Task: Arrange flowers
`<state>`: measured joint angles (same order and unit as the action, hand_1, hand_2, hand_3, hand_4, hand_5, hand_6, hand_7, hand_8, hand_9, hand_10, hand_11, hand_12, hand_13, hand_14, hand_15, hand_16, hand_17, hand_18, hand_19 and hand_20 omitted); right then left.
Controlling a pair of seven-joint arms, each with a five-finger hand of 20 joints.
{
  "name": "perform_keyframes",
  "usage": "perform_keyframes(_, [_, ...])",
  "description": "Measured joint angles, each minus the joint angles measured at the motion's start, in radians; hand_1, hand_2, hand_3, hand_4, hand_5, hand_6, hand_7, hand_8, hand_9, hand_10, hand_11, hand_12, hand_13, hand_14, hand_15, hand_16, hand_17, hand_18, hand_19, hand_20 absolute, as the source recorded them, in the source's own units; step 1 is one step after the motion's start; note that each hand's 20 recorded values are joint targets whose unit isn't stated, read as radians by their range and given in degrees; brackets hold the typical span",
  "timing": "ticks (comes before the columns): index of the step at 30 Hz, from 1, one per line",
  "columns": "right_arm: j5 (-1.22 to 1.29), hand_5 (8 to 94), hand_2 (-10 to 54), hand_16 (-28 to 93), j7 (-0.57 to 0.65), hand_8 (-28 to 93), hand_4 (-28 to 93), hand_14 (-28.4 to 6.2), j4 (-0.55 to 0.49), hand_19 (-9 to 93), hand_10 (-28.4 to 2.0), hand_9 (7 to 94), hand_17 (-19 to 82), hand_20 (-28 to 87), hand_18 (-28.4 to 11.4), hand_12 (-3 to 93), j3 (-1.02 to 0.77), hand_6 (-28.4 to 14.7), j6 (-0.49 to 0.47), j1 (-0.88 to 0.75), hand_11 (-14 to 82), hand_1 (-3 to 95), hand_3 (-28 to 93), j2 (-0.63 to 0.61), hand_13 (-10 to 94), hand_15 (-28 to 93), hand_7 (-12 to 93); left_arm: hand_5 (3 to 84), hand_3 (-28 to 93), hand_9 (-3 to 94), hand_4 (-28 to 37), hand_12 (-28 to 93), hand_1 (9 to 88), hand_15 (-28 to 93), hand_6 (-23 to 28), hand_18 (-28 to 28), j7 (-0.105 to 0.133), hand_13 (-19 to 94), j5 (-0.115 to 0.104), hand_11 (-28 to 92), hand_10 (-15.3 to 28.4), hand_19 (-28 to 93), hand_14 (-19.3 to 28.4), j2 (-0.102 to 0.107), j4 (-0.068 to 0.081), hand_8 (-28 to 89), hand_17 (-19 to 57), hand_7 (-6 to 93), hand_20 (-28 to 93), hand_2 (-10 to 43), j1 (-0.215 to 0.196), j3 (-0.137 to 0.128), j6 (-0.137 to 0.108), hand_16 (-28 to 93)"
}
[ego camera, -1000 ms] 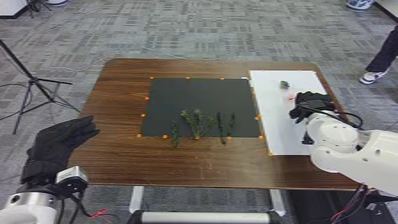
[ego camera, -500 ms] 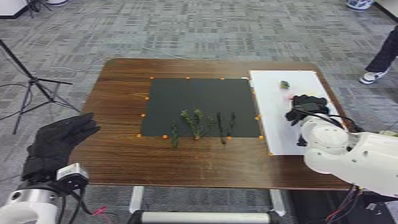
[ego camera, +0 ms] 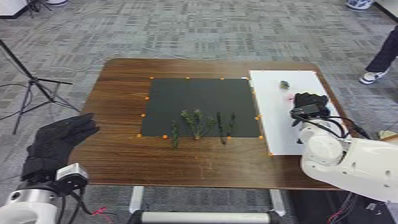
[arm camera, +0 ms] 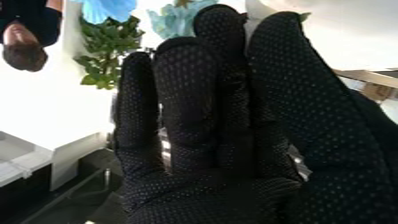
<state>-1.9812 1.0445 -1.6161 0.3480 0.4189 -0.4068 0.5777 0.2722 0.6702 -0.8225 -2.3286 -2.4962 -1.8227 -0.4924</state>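
In the head view, a blue-and-white rounded vessel, perhaps a porcelain pot (ego camera: 360, 4), stands on the grey carpet (ego camera: 222, 30) beyond the table (ego camera: 178, 167); its contents cannot be made out. On the brown wooden table, a bushy green sprig (ego camera: 196, 122), a slim leafy green stem (ego camera: 174, 135) and two thin dark stems (ego camera: 222, 131) lie at the near edge of the square black mat (ego camera: 195, 92). The right hand (ego camera: 308, 102) is over the long white sheet (ego camera: 280, 125), near a small green piece (ego camera: 284, 85). The right wrist view shows its fingers straight and close together, with bright blue petals (arm camera: 107, 9), pale teal petals (arm camera: 173, 21) and broad green foliage (arm camera: 107, 45) behind. The left hand (ego camera: 60, 137), at the table's left side, has its fingers extended.
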Motion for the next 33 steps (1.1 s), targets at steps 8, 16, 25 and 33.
perform_keyframes(8, [-0.040,72.5,-9.5,27,0.007,-10,-28,-3.0,0.014,93,-5.3,84.1,33,-4,-20.3,37.9,0.014,0.2,0.036,0.001,22.4,57.5,74,0.009,77,60,47,56.0,89,46.4,-23.4,11,22.6,52,12.9,17.9,0.002,34,-0.001,33,20.1,43,23.4,0.001,0.000,-11,-5.5,15.4,13,-0.4,0.000,0.000,0.000,-8])
perform_keyframes(16, [-0.100,72.9,-9.5,28,0.004,-9,-28,-3.0,-0.038,93,-5.3,84.6,33,-3,-20.4,38.2,0.033,0.2,0.109,0.017,22.2,57.2,74,0.003,78,59,46,55.9,89,46.4,-23.5,11,22.5,53,12.8,17.9,-0.008,34,0.002,33,20.1,43,23.4,-0.001,0.000,-11,-5.6,15.5,13,-0.4,0.000,-0.003,0.003,-8])
perform_keyframes(25, [-0.021,72.6,-9.5,29,-0.143,-9,-28,-2.5,-0.194,93,-5.3,84.5,32,-3,-19.8,38.8,0.093,0.4,0.190,0.109,22.0,57.0,74,0.005,77,59,47,56.0,89,46.4,-23.7,11,22.6,53,12.9,17.9,-0.008,34,0.000,33,20.1,43,23.4,-0.003,0.000,-11,-5.6,15.4,13,-0.4,-0.011,-0.020,0.003,-8])
perform_keyframes(33, [0.107,72.6,-9.5,29,-0.255,-10,-28,-2.6,-0.246,93,-5.2,84.5,32,-3,-19.8,38.8,0.062,0.5,0.208,0.154,21.8,56.9,75,0.058,77,59,47,55.9,89,46.4,-23.7,11,22.6,53,12.9,17.9,-0.009,34,0.000,33,20.1,43,23.4,-0.008,-0.002,-11,-5.6,15.4,13,-0.5,-0.025,-0.046,0.003,-8])
